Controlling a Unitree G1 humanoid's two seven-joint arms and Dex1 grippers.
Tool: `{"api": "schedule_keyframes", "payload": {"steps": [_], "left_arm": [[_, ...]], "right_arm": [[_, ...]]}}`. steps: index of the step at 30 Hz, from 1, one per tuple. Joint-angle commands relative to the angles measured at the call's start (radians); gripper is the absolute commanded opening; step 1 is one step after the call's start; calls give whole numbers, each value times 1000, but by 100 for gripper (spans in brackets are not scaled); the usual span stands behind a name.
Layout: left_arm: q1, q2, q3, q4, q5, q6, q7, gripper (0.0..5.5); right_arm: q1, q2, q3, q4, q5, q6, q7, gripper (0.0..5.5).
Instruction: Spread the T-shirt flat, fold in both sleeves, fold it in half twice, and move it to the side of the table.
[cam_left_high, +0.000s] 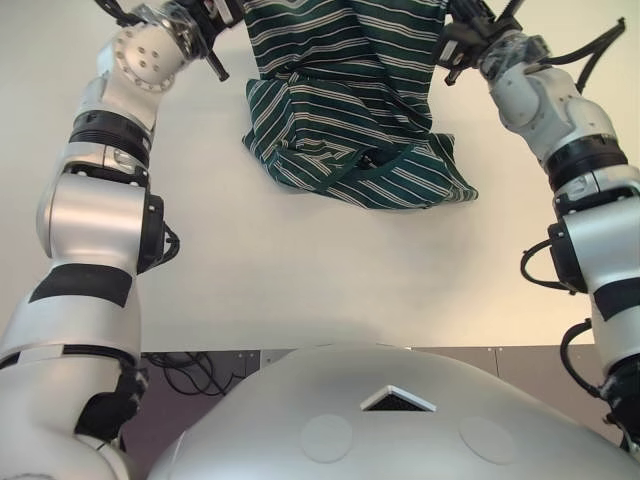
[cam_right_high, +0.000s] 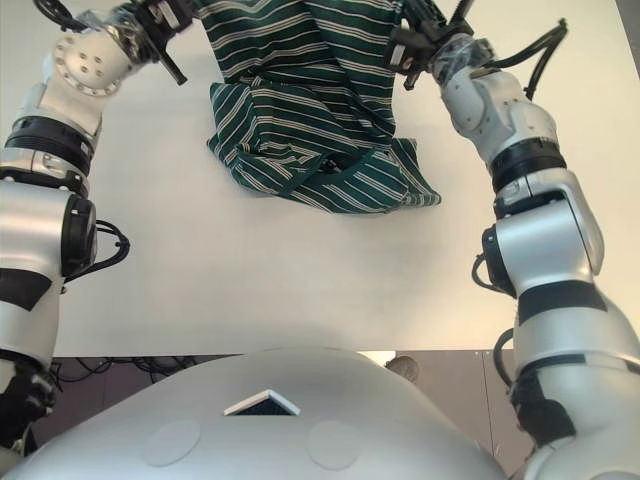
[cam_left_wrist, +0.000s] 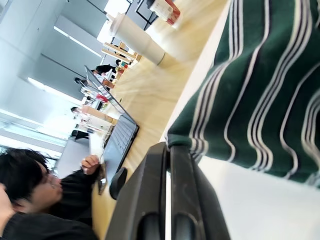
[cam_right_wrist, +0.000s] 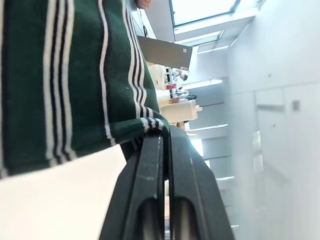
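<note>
Pinching corners of the striped T-shirt: left claw, right claw.

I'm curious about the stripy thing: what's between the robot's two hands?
The green striped T-shirt stretches between the left hand and right hand, both pinching it, as the left eye view shows.

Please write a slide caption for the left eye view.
The left hand and the right hand hold up one end of the striped T-shirt; the rest lies bunched on the table.
</note>
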Motion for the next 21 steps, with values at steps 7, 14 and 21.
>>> {"api": "schedule_keyframes", "payload": {"steps": [7,14,21], "left_arm": [[-19,-41,-128,65,152,78,152,59],[4,10,85,34,-90,92,-59,119],[456,151,174,-828,-793,624,-1025,119]], "right_arm": [[-12,34,41,184,26,134,123,128],[68,27,-455,95,653,121,665,186],[557,-124,-645,-879,1341,869,1287,186]]}}
